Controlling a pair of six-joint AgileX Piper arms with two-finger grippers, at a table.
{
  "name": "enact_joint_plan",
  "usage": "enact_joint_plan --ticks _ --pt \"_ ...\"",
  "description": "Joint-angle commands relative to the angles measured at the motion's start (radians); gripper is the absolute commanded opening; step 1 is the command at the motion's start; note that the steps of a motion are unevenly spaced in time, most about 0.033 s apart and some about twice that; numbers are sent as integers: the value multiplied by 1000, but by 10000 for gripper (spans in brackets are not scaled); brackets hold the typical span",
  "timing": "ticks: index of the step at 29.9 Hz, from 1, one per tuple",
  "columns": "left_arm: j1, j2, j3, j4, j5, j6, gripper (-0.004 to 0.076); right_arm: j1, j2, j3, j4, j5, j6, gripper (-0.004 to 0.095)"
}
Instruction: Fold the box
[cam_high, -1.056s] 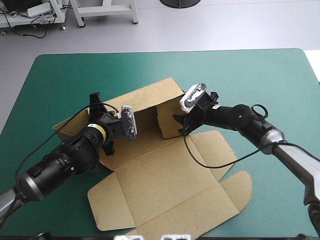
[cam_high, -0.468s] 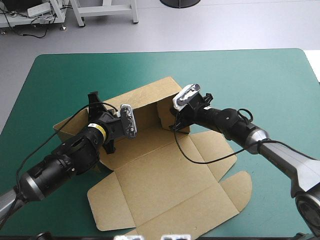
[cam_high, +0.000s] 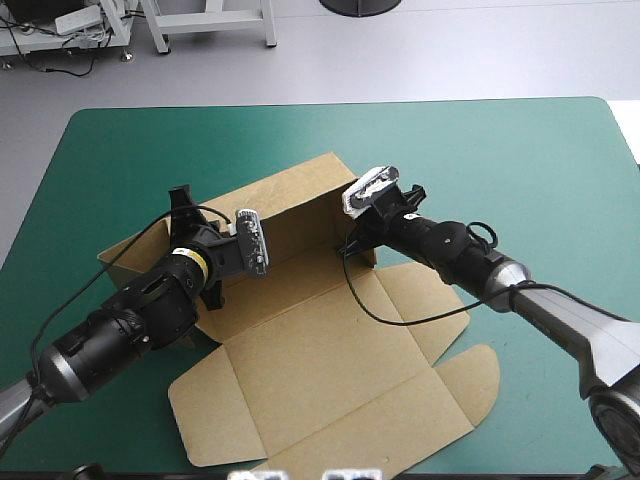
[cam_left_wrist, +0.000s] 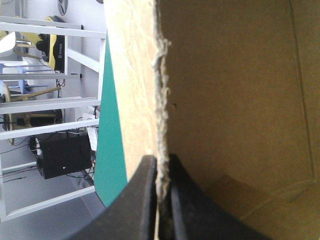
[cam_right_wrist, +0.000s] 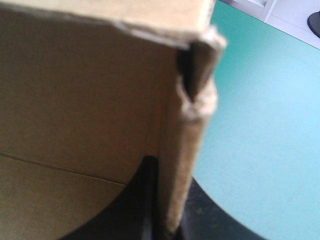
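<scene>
The left gripper (cam_left_wrist: 161, 167) is pinched almost tight on a raised wall of the box (cam_high: 320, 375). The ragged board edge runs up from between its two black fingers (cam_left_wrist: 142, 200), one on the pale outer face, the other on the darker inner face. From above, that gripper (cam_high: 181, 208) sits at the left end of the box's far wall, and its arm lies over the left part of the box. Now the right gripper (cam_right_wrist: 167, 172): it too is clamped down to a sliver, with a short side wall sandwiched between its fingers (cam_right_wrist: 142, 202). Just ahead of it is the corner where that side wall meets the far wall, and a fold of board shows in a dark gap at the top of the corner. In the high view the right gripper (cam_high: 352, 240) is at the right end of the far wall, its arm coming in from the right over the table. The box itself lies slantwise around the middle of the teal-green cover (cam_high: 500, 150). Its far wall stands up between the two grippers, and its floor is plain brown board. The big lid panel with its rounded flaps is spread flat toward the table's near edge. The left wrist view shows a strip of the cover just beside the wall's outer face. The cover shows on the far, left and right sides of the box, and the two grippers are well apart, one at each end of the wall.
</scene>
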Motion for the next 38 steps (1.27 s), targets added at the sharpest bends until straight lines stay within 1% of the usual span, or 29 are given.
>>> enact_joint_plan --ticks 1,3,5,7,8,9,11,13,15,18,20,22,24,26,27,28,29,30,33,36,38 --pt "-30 -18 -24 -12 15 -16 116 15 -40 -30 -5 24 -12 -5" --pt "-65 -18 -24 -17 45 -23 224 15 -40 -30 -5 21 -12 -4" --pt "-108 -18 -24 -17 74 -47 355 15 -40 -30 10 14 -12 -4" --pt "-146 -18 -28 -11 94 -81 452 15 -40 -30 13 8 -12 -4" --pt "-167 -18 -35 -1 103 -102 483 15 -40 -30 15 8 -12 -5" --pt "-184 -18 -42 4 111 -119 495 15 -40 -30 15 6 -12 -5" --pt "-223 -18 -67 9 131 -144 494 15 -40 -30 15 0 -7 -5" --pt "-267 -18 -103 9 172 -166 494 15 -40 -30 22 -14 -7 -5" --pt "-311 -18 -145 9 232 -193 494 15 -40 -30 22 -17 -2 -5" --pt "-388 -18 -230 4 354 -231 494 15 -40 -33 22 -13 37 -5" --pt "-445 -18 -300 -17 445 -234 474 15 -47 -33 22 -13 51 -5" --pt "-493 -18 -368 -55 521 -234 407 15 -62 -33 20 -9 67 -5" --pt "-511 -20 -442 -166 520 -234 294 10 -81 -33 13 0 81 -5" --pt "-510 -19 -520 -293 520 -225 130 -3 -92 -33 13 26 89 -4" --pt "-510 -19 -552 -337 520 -221 47 -15 -98 -33 8 39 119 -4" --pt "-510 -19 -569 -355 520 -221 -9 -30 -100 -33 0 61 148 -4" --pt "-510 -19 -600 -366 522 -220 1 -45 -102 -33 -8 80 167 -4" --pt "-502 -19 -625 -366 522 -222 1 -70 -102 -33 -41 111 217 -4" --pt "-455 -19 -704 -367 522 -253 1 -123 -103 -33 -207 183 429 -4" --pt "-365 -19 -822 -424 522 -260 1 -160 -109 -33 -470 244 676 -4" --pt "-296 -19 -901 -429 522 -260 0 -177 -119 -33 -612 282 823 -4"
